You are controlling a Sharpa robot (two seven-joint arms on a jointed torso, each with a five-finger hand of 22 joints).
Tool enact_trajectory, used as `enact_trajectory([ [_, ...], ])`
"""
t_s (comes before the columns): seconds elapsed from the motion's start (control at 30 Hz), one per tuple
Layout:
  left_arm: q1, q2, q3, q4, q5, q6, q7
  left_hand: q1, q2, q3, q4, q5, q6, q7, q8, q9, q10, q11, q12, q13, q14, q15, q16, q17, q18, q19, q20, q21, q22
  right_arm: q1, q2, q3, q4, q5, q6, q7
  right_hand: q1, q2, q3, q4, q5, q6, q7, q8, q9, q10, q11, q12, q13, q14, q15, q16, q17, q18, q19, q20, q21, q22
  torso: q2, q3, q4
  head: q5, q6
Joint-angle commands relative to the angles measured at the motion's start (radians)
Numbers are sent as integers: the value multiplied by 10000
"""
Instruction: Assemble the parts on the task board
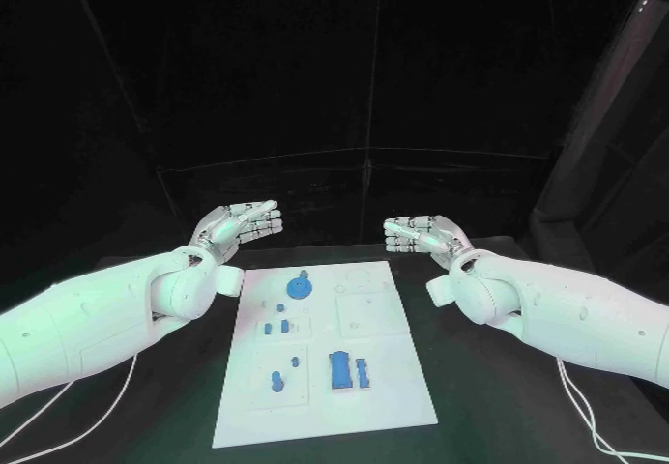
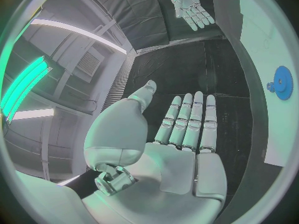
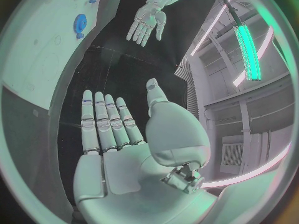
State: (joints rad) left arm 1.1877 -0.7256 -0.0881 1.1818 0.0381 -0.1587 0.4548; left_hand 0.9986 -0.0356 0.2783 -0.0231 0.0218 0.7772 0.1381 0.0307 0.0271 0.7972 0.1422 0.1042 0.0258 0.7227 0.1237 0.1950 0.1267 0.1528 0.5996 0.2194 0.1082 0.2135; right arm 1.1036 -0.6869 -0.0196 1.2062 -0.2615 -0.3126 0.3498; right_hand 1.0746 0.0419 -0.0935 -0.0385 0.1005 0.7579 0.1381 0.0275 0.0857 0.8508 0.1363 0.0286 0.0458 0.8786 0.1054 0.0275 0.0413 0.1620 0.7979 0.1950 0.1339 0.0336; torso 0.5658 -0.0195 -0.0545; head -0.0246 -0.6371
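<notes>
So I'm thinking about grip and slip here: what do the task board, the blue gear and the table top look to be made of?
Task board: white, matte, flat with shallow outlines, probably plastic. Blue gear: uniform solid blue with toothed edge, likely moulded or printed plastic, though this cannot be confirmed. Table: black, dull, no glare, perhaps cloth or a mat; unclear. Both hands, left hand and right hand, hold nothing.

One task board [image 1: 376, 406]; at least eight blue parts [image 1: 300, 285].
</notes>
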Motion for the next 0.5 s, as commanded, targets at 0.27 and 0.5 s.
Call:
enact_trajectory([
  [0.27, -462, -191, 303, 1345, -160, -2183, 239, -4879, 356, -1360, 231, -218, -3800, -679, -307, -271, -3896, -697, -1042, -258, -3530, -1237, -957, -1267, -635, -2931, -1073, -1082, -1044, -238, -424, 96, 1722, 1263, -2245, 823, -5255, -419, 935, 385, -1005, -3709, -677, -275, -857, -4161, -1363, -286, -458, -4298, -1054, -275, -413, -700, -3903, -954, -1339, -336, -215, 195, 544, 246, 371],
  [0.5, -990, -395, 636, 2808, -287, -4449, 477, -6186, 356, -1721, 231, -218, -4816, -1381, -307, -271, -4940, -1422, -1042, -258, -4482, -1237, -1207, -1267, -1528, -3716, -1359, -1082, -1322, -458, -798, 170, 3135, 2261, -3964, 1471, -6613, -419, 935, 385, -1005, -4667, -1381, -275, -857, -5236, -1363, -286, -458, -5410, -1054, -275, -413, -1620, -4914, -1198, -1339, -336, -216, 195, 545, 246, 371],
])
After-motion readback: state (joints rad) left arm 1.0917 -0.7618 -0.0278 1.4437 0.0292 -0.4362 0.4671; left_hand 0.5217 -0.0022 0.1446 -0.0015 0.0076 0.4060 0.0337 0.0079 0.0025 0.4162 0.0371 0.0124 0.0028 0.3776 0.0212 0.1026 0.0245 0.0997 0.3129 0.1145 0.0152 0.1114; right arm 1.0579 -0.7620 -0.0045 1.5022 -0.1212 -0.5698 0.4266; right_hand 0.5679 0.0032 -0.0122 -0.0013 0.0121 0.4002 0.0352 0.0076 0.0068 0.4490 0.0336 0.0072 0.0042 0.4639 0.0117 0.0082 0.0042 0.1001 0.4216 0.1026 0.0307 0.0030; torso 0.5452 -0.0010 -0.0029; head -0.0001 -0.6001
